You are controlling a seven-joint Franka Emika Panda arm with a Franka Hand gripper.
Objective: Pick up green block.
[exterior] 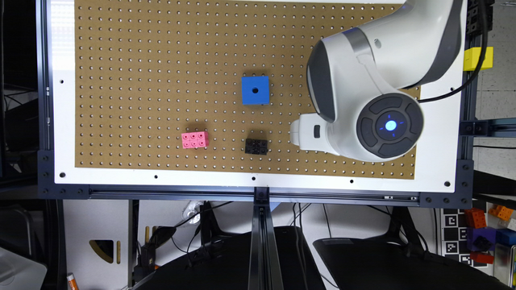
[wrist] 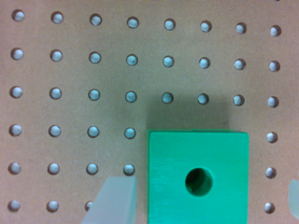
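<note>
You are looking at the pegboard counter (exterior: pixel 161 60), with the white arm (exterior: pixel 363 88) hanging over the exterior view's right side. The blue cube (exterior: pixel 255 90) is sitting mid-board, with the pink brick (exterior: pixel 195 139) and black brick (exterior: pixel 256 146) lying nearer the board's front edge. In the wrist view, the green block (wrist: pixel 198 177) is resting on the board between the fingers (wrist: pixel 114 200) of the pincer (wrist: pixel 203 200), which is standing open and gripping nothing.
</note>
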